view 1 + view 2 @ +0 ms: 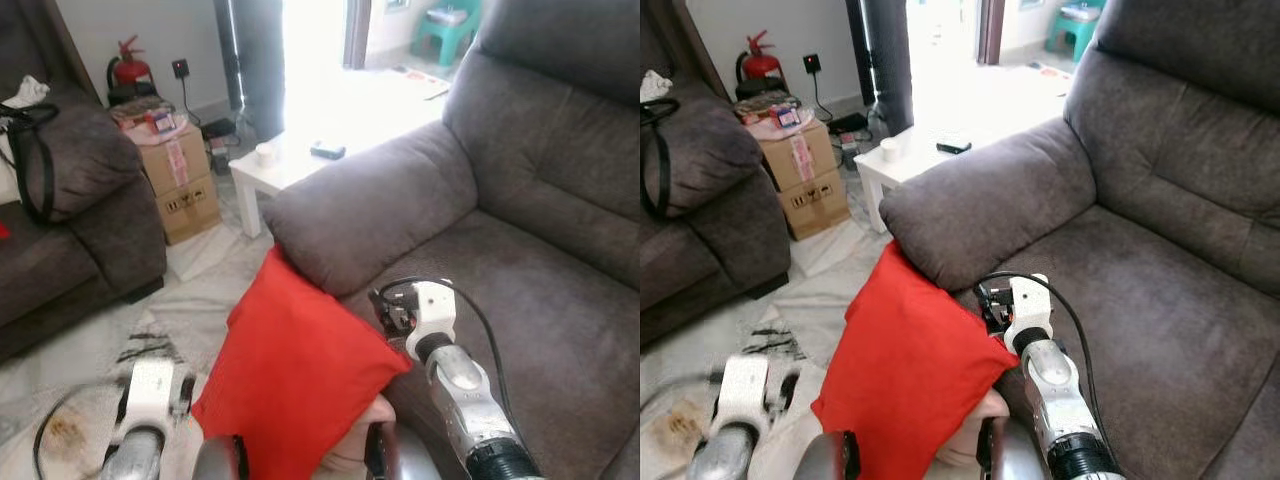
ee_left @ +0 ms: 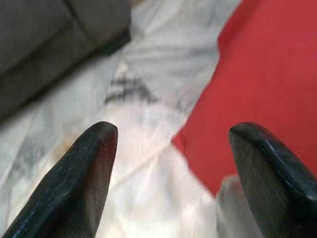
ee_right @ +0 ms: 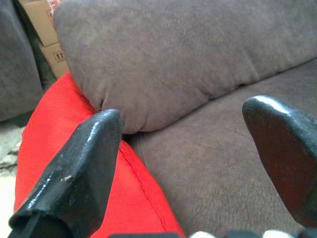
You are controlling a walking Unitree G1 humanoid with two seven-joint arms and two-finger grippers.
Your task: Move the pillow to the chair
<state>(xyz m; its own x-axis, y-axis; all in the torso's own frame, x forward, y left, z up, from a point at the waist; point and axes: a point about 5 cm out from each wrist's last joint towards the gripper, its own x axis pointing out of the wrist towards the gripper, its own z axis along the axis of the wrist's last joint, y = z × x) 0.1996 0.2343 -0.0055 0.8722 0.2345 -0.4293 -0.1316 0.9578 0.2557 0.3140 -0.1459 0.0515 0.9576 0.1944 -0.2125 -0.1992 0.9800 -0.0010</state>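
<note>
- The red pillow (image 1: 295, 370) is leaning against the front of the grey chair (image 1: 520, 290), its upper corner touching the underside of the padded armrest (image 1: 375, 205) and its lower part hanging over the pale marbled floor (image 1: 90, 350).
- The right pincer (image 3: 183, 163) is hovering over the chair's seat edge just beside the pillow, its two black fingers (image 3: 74, 173) spread wide and gripping nothing; one finger is lying over the pillow's red seam, the other over the seat.
- The right arm (image 1: 465, 400) is reaching forward from the lower edge of the head view, close against the pillow's right side.
- The left pincer (image 2: 171, 163) is sitting low above the floor, released, with the pillow's lower corner showing between its parted fingers (image 2: 79, 178).
- A low white table (image 1: 300, 160) is standing beyond the armrest, carrying a small dark object (image 1: 327, 151) and a white cup (image 1: 265, 153).
- Cardboard boxes (image 1: 178, 180) are stacked near a second grey sofa (image 1: 70, 210) on the left, with a red fire extinguisher (image 1: 128, 70) by the wall behind them.
</note>
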